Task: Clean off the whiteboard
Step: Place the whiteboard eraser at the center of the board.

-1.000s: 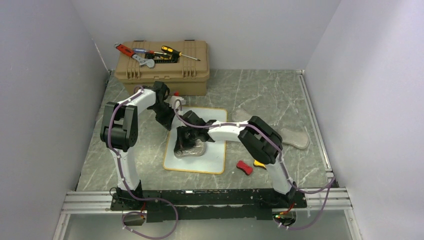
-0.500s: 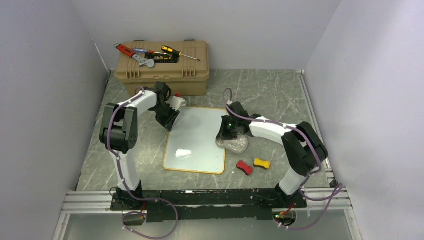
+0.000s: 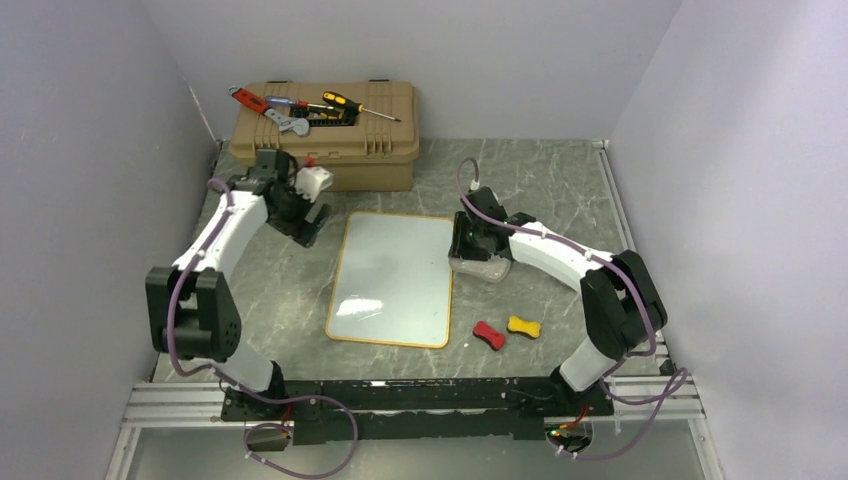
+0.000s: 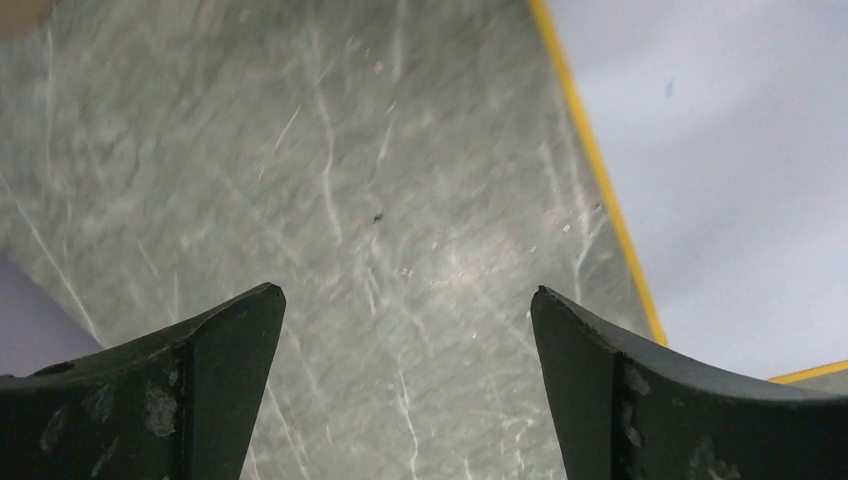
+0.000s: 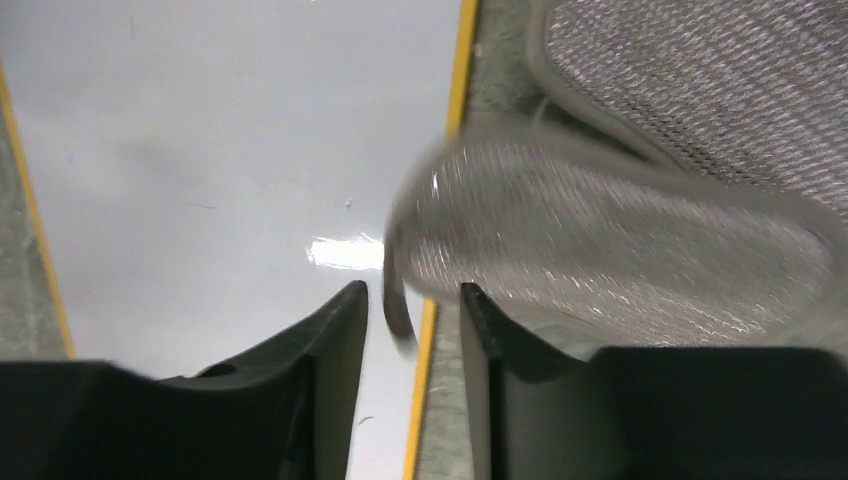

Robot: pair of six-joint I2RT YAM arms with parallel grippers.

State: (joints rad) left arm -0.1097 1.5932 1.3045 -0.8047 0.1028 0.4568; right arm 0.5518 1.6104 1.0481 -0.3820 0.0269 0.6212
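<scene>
Whiteboard [image 3: 395,280] lay flat mid-table [image 3: 560,190], looked clean | left gripper [image 4: 405,300] wide apart over stone beside it | right gripper [image 5: 413,290] narrowly apart, grey cloth [image 5: 620,260] rim loose in the gap | risk: rim snags a finger, cloth drags away on lift.

- Bright, even light from overhead in the top view, with only soft shadows.
- 1 white glare patch on the whiteboard [image 5: 345,252] (right wrist view).
- The mesh cloth [image 5: 600,250] is motion-blurred, and the table [image 4: 350,200] is slightly smeared.

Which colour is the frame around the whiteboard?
Orange-yellow. The whiteboard frame shows best in the top external view.
</scene>
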